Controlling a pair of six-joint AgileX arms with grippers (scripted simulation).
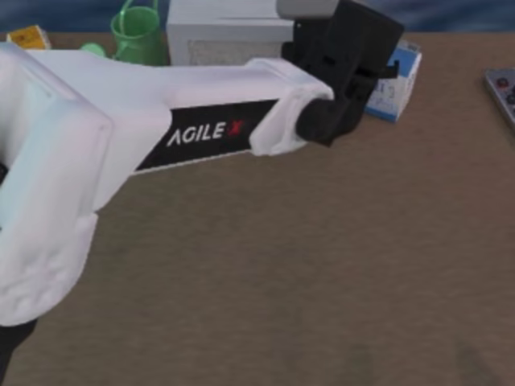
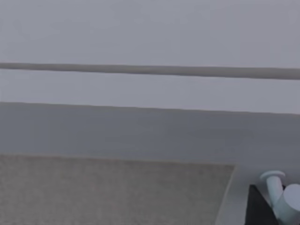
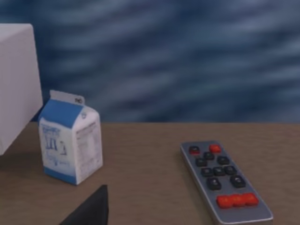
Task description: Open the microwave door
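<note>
While its finger gap stays hidden, left tool (image 1: pixel 348 60) hovers at microwave door (image 2: pixel 117 187).

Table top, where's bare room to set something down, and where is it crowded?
The front of the table is bare wood below the left arm. Another free strip lies between the milk carton and the remote. The back edge is crowded: microwave, green cup, and the left gripper there.
</note>
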